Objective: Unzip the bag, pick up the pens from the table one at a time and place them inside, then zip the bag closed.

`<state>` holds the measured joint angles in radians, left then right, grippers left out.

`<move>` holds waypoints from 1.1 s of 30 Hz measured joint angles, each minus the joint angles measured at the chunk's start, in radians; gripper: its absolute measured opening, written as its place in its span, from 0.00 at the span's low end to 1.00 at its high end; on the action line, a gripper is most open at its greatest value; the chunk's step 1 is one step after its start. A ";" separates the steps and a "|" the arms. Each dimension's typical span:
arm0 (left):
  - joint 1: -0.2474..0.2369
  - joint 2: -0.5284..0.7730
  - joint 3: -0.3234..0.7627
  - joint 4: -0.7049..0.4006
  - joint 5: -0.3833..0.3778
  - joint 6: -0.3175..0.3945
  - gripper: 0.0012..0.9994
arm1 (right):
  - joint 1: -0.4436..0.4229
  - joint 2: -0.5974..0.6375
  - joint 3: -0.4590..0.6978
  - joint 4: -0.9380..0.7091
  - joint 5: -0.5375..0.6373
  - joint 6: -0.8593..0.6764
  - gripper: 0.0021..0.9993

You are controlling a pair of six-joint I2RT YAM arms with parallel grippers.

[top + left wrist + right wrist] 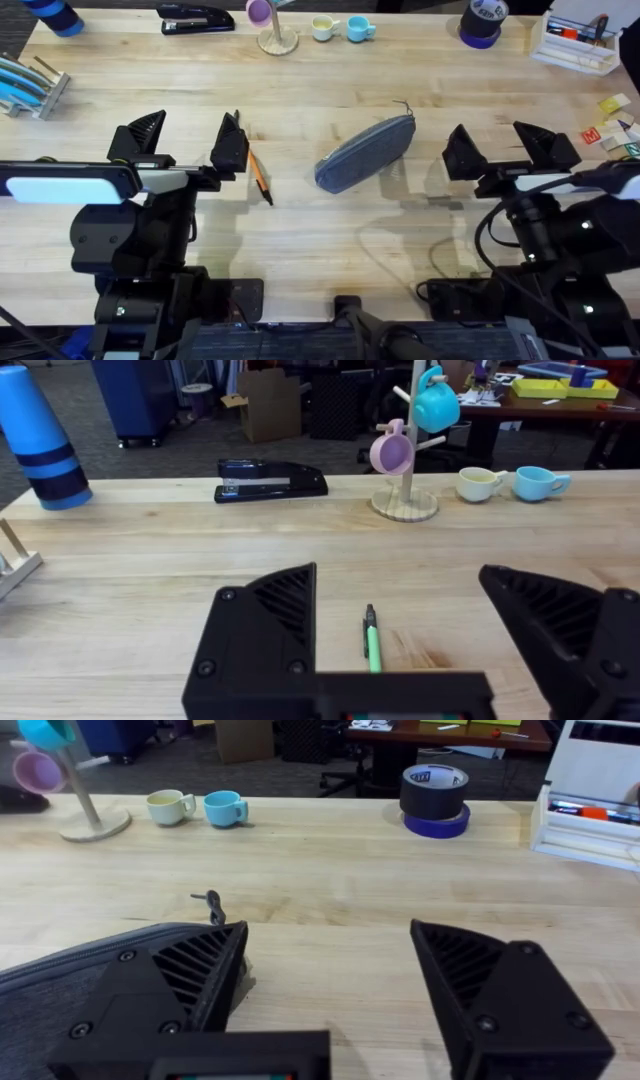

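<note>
Bag [366,153] lies zipped mid-surface [330,90]; left gripper [190,142] wide over pen [259,177], right gripper [497,150] wide beside bag, likely for unzipping.

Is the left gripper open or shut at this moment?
Open: the left gripper has its two black fingers spread wide above the table, nothing between them.
</note>
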<state>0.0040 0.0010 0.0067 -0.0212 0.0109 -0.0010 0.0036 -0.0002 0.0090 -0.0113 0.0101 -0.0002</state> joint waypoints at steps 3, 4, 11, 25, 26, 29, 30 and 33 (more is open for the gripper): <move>0.000 0.000 0.000 0.000 0.000 0.001 0.99 | 0.000 0.000 0.000 -0.004 0.000 0.000 1.00; 0.000 0.000 0.000 0.000 0.000 0.000 0.99 | 0.000 0.000 0.000 -0.005 0.000 0.000 1.00; 0.000 0.000 0.000 0.006 -0.005 0.005 0.99 | 0.000 0.000 0.001 -0.010 0.000 0.000 1.00; 0.000 0.000 0.015 -0.088 0.035 0.008 0.99 | 0.000 0.000 0.005 -0.020 -0.011 0.000 1.00; 0.000 0.003 0.030 -0.120 0.041 0.009 0.99 | 0.000 0.000 0.016 -0.045 -0.012 0.000 1.00; 0.000 0.023 0.125 -0.276 0.060 0.010 0.99 | 0.000 0.015 0.088 -0.211 -0.032 0.000 1.00; 0.000 0.041 0.166 -0.311 0.071 0.011 0.99 | 0.000 0.028 0.116 -0.278 -0.038 0.001 1.00; 0.000 0.115 0.294 -0.375 0.101 0.012 0.99 | 0.000 0.084 0.206 -0.402 -0.050 0.001 1.00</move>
<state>0.0044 0.1158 0.3002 -0.3963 0.1118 0.0113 0.0036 0.0836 0.2146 -0.4129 -0.0394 0.0007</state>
